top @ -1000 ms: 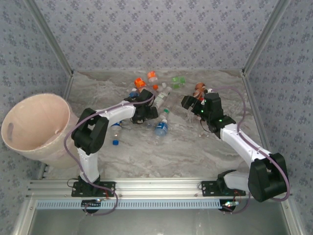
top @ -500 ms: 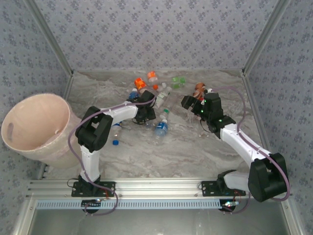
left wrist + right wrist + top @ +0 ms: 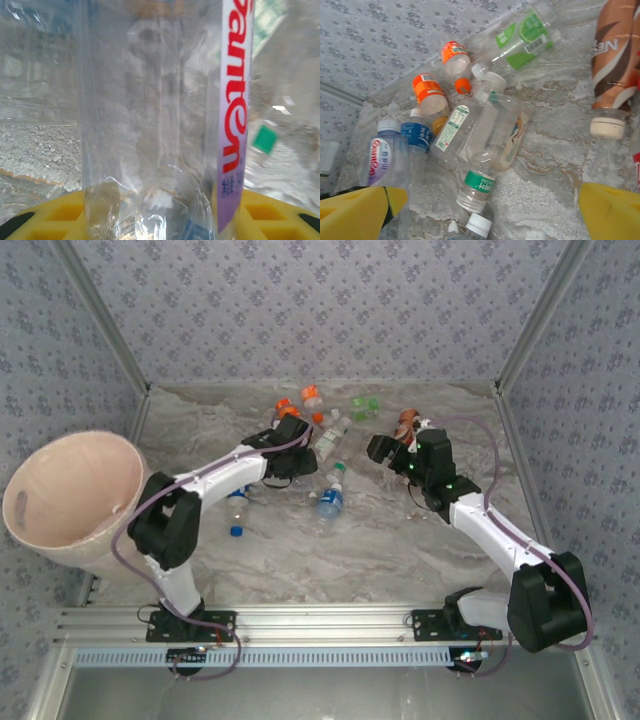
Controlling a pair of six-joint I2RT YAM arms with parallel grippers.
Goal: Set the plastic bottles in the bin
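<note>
A clear bottle [image 3: 150, 100] with a purple-and-white label in red letters stands between the yellow fingers [image 3: 55, 215] of my left gripper [image 3: 160, 215], which is shut on it. From above, the left gripper [image 3: 290, 448] sits in the cluster of plastic bottles [image 3: 335, 430] at the back middle. The right wrist view has that labelled bottle [image 3: 382, 160] upright at the left. My right gripper [image 3: 383, 450] [image 3: 485, 207] is open, hovering to the right of a bottle with a green neck band [image 3: 490, 150]. The pale pink bin [image 3: 100, 540] leans at the far left.
Orange-capped bottles [image 3: 285, 408], green-labelled ones [image 3: 363, 405] and a brown-labelled bottle [image 3: 405, 422] lie along the back wall. A blue-labelled bottle [image 3: 328, 502] and a blue-capped one [image 3: 236, 515] lie nearer the front. Patterned walls close in the marble table [image 3: 380, 550].
My left arm has swung its elbow out to the left and pulled the gripper slightly back and up with the clear bottle in it. The right arm has barely moved.
</note>
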